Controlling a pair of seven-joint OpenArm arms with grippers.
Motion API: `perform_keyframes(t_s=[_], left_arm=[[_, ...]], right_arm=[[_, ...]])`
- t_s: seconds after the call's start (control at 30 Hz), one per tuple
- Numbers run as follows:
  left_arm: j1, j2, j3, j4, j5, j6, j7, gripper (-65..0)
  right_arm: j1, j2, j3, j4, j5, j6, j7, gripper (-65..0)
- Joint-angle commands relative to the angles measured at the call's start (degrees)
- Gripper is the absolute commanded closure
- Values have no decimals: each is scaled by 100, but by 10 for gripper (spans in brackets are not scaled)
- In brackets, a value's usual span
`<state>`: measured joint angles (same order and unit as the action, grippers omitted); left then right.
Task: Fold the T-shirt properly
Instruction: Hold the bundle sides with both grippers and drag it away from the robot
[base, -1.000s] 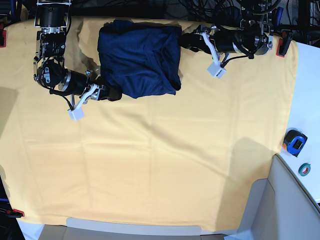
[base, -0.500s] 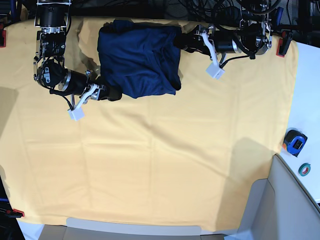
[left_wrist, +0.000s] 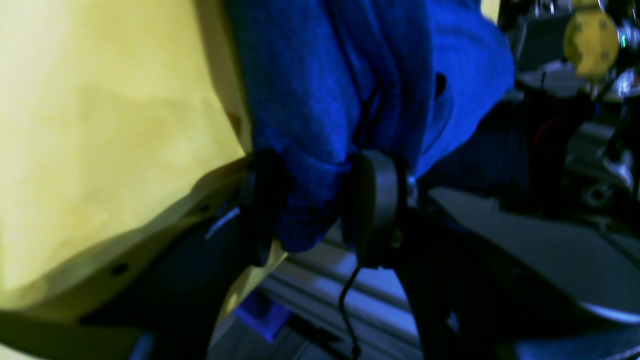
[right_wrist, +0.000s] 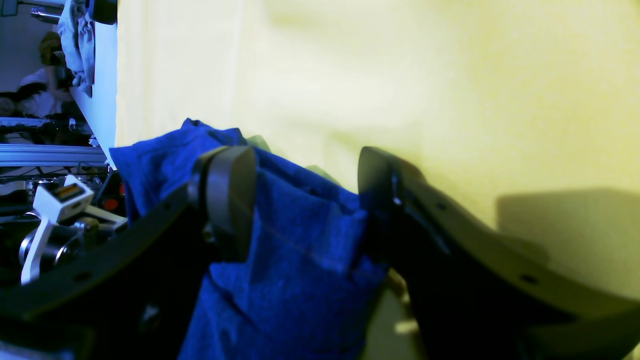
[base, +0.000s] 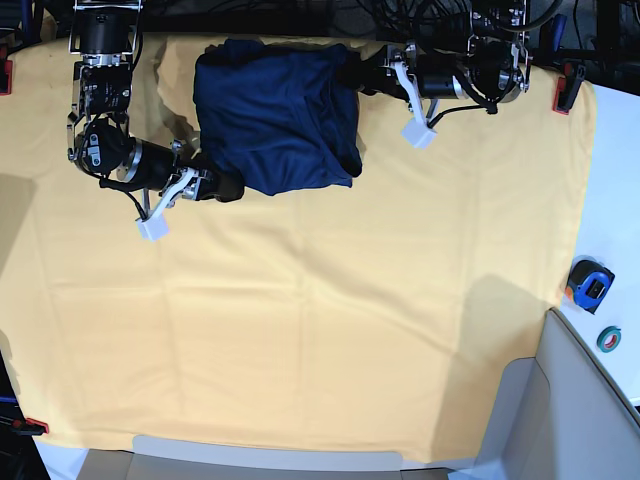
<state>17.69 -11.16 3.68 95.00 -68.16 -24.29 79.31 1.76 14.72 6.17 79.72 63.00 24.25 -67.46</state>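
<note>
While both pincers (left_wrist: 315, 200) (right_wrist: 305, 200) stand part open around its edges, the T-shirt (base: 275, 115) lies bunched, roughly square.

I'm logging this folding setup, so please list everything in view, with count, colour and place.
T-shirt: one, dark navy, bunched at the far middle of the cloth.
Yellow cloth: one, yellow, covering the table.
Tape measure: one, blue and black, on the white surface beside the cloth.
Tape roll: one, teal, near the tape measure.
Left gripper: one, black, part open around the shirt's edge.
Right gripper: one, black, jaws around shirt fabric.
</note>
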Motion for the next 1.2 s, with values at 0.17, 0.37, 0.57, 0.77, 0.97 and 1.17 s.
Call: perform_keyframes(t_s=[0.17,0.37,0.57,0.77,0.97,1.17], left_arm=[[-86,4,120,25,-72,-10,69,-251],[-130,13,128,25,-72,-10,69,-251],[-297,-31,410,43,-89,-10,69,-255],[-393,-23,506,298,-89,-19,69,-272],[-508,-5,506,324,-89,-19,69,-274],[-508,4,498,324,-89,-19,69,-274]], right_arm=[[66,-43,20,58,51,23,-1,-329],[75,-70,20,58,51,23,-1,-328],[92,-70,20,58,51,23,-1,-328],[75,-70,20,58,51,23,-1,-328],[75,-70,20,58,51,23,-1,-328],[75,-70,20,58,51,23,8,-328]])
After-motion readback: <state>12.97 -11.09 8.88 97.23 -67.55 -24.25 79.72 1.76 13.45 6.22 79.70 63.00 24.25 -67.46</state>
